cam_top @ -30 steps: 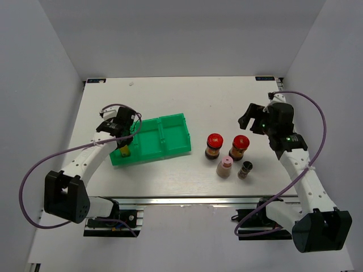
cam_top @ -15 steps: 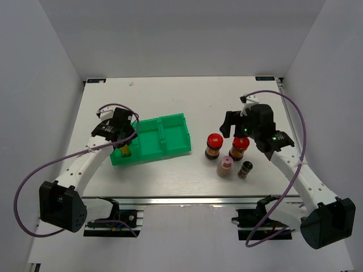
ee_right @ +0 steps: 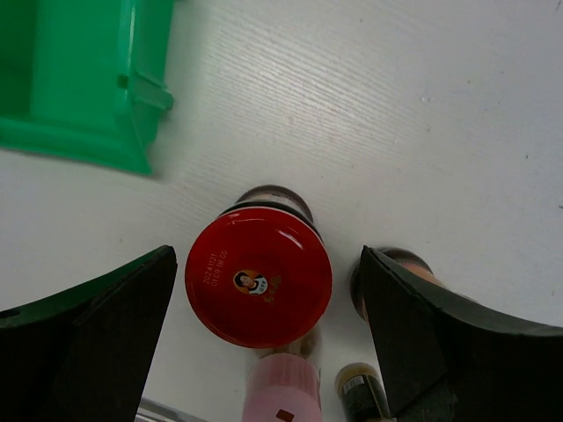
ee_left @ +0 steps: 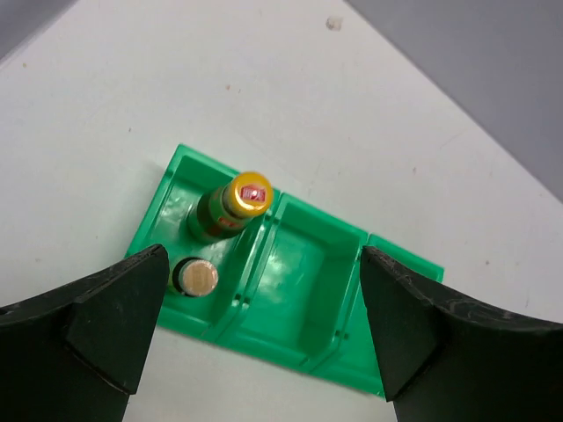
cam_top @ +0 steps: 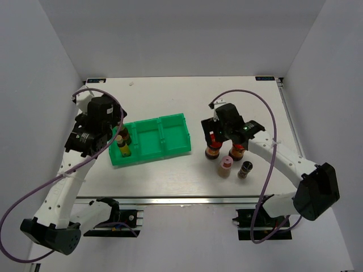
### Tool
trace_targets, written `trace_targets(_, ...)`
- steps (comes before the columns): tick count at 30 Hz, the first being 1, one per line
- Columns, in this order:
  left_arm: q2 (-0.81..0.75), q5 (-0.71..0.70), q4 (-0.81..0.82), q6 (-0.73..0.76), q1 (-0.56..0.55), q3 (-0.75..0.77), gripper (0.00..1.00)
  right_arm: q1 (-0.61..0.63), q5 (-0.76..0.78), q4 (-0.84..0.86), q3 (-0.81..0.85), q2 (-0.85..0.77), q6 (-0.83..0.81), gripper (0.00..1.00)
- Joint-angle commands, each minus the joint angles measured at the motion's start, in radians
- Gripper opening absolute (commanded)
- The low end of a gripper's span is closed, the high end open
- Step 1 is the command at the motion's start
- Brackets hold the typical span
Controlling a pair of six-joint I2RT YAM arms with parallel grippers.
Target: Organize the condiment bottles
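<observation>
Two condiment bottles stand in the left end compartment of the green tray (ee_left: 310, 274): one with a yellow cap (ee_left: 249, 194) and one with a beige cap (ee_left: 198, 277). My left gripper (ee_left: 264, 294) hangs open above the tray, holding nothing; from above it (cam_top: 115, 135) is at the tray's left end. My right gripper (ee_right: 266, 268) is open, its fingers on either side of a red-capped bottle (ee_right: 259, 277) without touching it. A pink-capped bottle (ee_right: 280, 393) and a small dark bottle (ee_right: 361, 393) stand nearer the table's front edge. Another bottle (ee_right: 398, 264) is half hidden behind the right finger.
The tray's (cam_top: 161, 136) middle and right compartments hold nothing. The four loose bottles cluster close together right of the tray, among them a second red-capped one (cam_top: 237, 152), the pink-capped one (cam_top: 225, 167) and the dark one (cam_top: 245, 170).
My left gripper opened, let go of a bottle in the tray's left compartment and lifted back. My right arm swung left and came down over the left red-capped bottle.
</observation>
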Motion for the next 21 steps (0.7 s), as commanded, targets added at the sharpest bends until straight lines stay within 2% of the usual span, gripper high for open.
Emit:
trace_targets(1, 0.002, -0.024, 0.057, 0.036, 0.004, 0.016, 0.98, 0.02, 0.102, -0.106, 0.07, 0.039, 0.014, 0.89)
trace_targets(11, 0.048, -0.016, 0.129, 0.09, 0.004, -0.012, 0.98, 0.046, 0.044, -0.117, 0.035, 0.07, 0.067, 0.88)
trace_targets(13, 0.054, -0.021, 0.132, 0.093, 0.006, -0.012, 0.98, 0.046, 0.044, -0.123, 0.033, 0.067, 0.076, 0.82)
trace_targets(14, 0.054, -0.019, 0.134, 0.099, 0.004, -0.012, 0.98, 0.045, 0.047, -0.12, 0.033, 0.064, 0.077, 0.72)
trace_targets(17, 0.051, -0.016, 0.145, 0.104, 0.006, -0.016, 0.98, 0.045, 0.034, -0.115, 0.042, 0.058, 0.08, 0.58)
trace_targets(21, 0.05, -0.013, 0.154, 0.108, 0.004, -0.025, 0.98, 0.046, 0.016, -0.109, 0.058, 0.044, 0.074, 0.5)
